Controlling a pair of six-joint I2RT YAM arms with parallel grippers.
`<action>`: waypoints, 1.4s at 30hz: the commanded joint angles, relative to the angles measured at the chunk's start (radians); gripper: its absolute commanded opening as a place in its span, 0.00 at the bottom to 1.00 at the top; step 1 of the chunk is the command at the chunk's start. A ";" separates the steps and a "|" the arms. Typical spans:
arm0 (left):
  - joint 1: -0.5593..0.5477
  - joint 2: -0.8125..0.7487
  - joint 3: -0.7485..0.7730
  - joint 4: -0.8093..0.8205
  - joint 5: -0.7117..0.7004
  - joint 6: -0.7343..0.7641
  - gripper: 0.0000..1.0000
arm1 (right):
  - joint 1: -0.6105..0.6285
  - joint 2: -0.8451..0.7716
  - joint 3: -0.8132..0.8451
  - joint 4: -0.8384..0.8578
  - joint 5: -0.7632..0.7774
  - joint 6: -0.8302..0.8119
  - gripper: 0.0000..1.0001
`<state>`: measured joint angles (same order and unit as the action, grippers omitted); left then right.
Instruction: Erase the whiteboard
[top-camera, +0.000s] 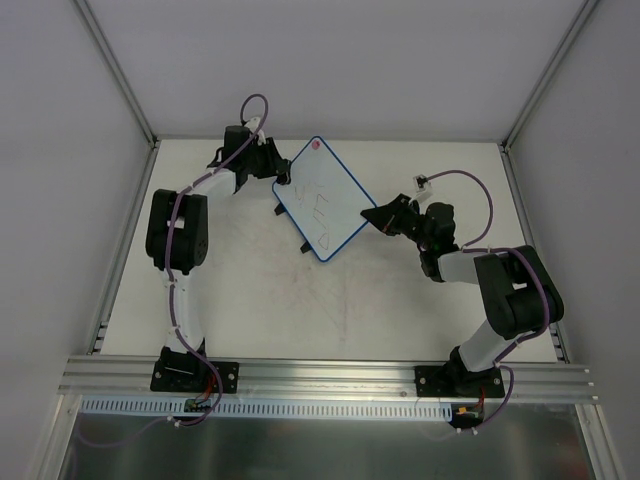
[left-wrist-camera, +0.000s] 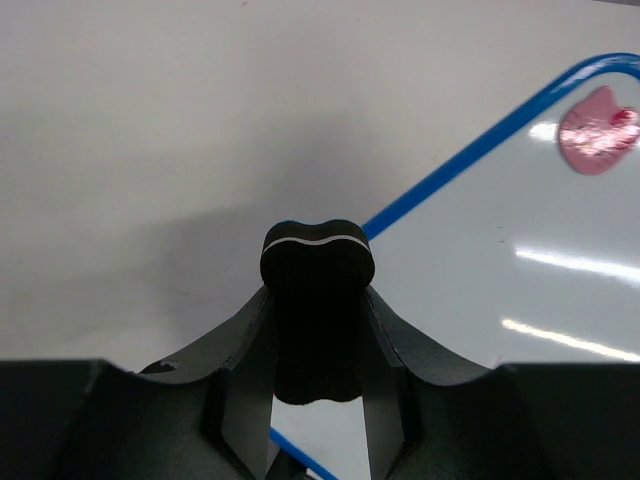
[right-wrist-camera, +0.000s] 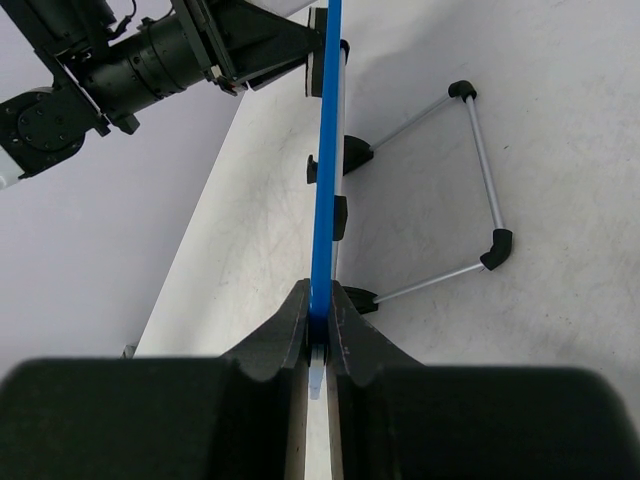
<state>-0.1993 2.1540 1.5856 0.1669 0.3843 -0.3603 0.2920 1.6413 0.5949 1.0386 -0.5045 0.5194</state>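
The whiteboard (top-camera: 322, 197), white with a thin blue frame and a pink-red dot (top-camera: 315, 146) at its far corner, stands tilted at mid-table with faint marks on its face. My right gripper (top-camera: 377, 215) is shut on its right edge; in the right wrist view the blue frame (right-wrist-camera: 327, 150) runs edge-on between the fingers (right-wrist-camera: 322, 318). My left gripper (top-camera: 283, 172) is shut on a black bone-shaped eraser (left-wrist-camera: 317, 300), held at the board's left edge (left-wrist-camera: 470, 155) near the pink dot (left-wrist-camera: 597, 131).
The board's wire stand (right-wrist-camera: 480, 185) with black corner pieces rests on the table behind it. Grey enclosure walls (top-camera: 60, 120) ring the table. A metal rail (top-camera: 330, 375) runs along the near edge by the arm bases.
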 joint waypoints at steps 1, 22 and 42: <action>0.008 0.026 0.010 -0.069 -0.008 -0.023 0.06 | 0.024 -0.020 0.022 0.020 -0.055 -0.059 0.00; -0.186 -0.144 -0.171 0.077 0.050 0.145 0.05 | 0.024 -0.018 0.028 0.014 -0.058 -0.059 0.00; -0.370 -0.169 -0.167 0.007 0.192 0.389 0.05 | 0.024 -0.017 0.032 0.014 -0.065 -0.058 0.00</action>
<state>-0.4656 1.9862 1.4216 0.2539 0.4129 -0.0196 0.2874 1.6409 0.5949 1.0191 -0.5049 0.5205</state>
